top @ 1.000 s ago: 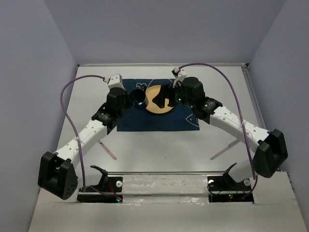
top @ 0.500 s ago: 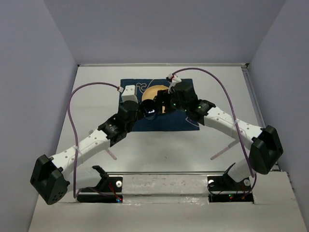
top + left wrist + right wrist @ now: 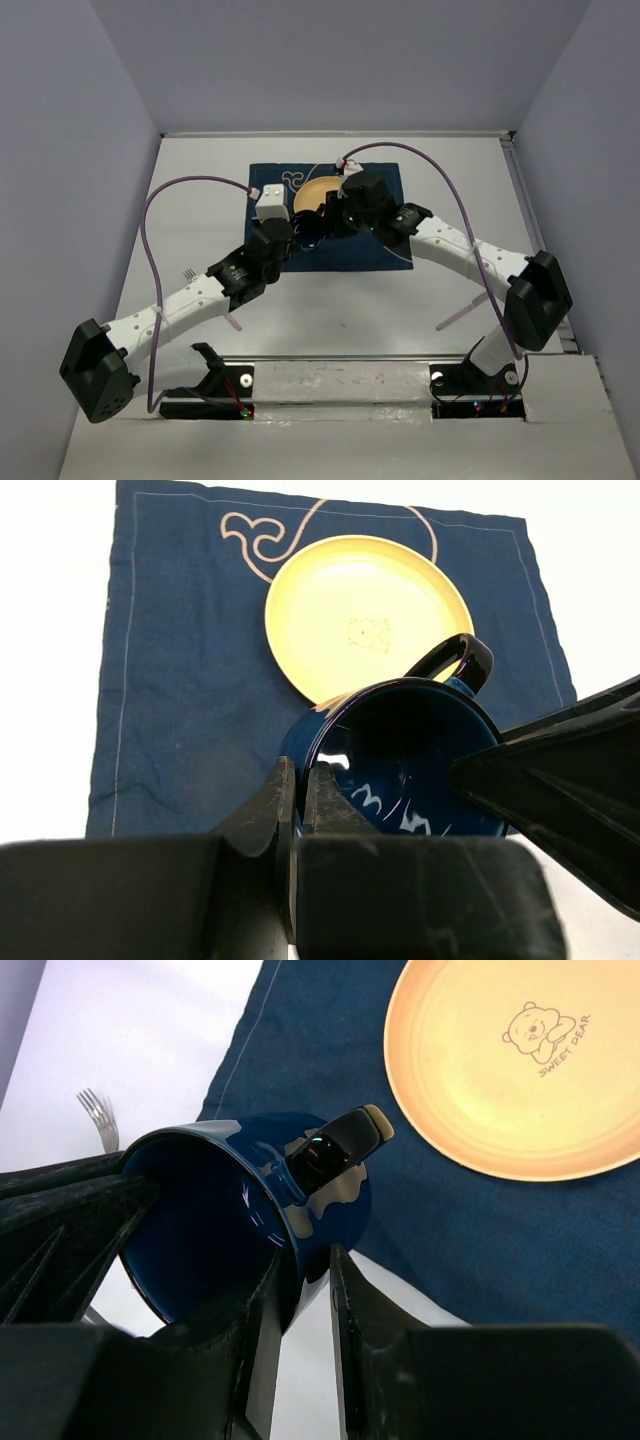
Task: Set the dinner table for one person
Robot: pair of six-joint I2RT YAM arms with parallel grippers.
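Note:
A dark blue mug (image 3: 308,230) hangs tilted over the near left edge of the navy cloth (image 3: 385,180), which lies on the white dinner table (image 3: 350,300). My left gripper (image 3: 297,234) is shut on the mug's rim wall (image 3: 400,750), one finger inside and one outside. My right gripper (image 3: 326,224) straddles the opposite wall below the handle (image 3: 335,1145). Its jaws are narrow, and a sliver of table shows between the outer finger and the mug (image 3: 220,1230). A yellow plate (image 3: 314,190) with a bear print (image 3: 520,1070) rests on the cloth (image 3: 180,680).
A fork (image 3: 188,273) lies on the table left of the cloth, its tines showing in the right wrist view (image 3: 95,1110). Two pink utensils lie near the front, one at the left (image 3: 232,320) and one at the right (image 3: 460,315). A metal rail (image 3: 340,357) runs along the near edge.
The left arm carried the mug right and nearer, from the cloth's far left toward its near edge. The right gripper came down, and its jaws narrowed around the mug's wall.

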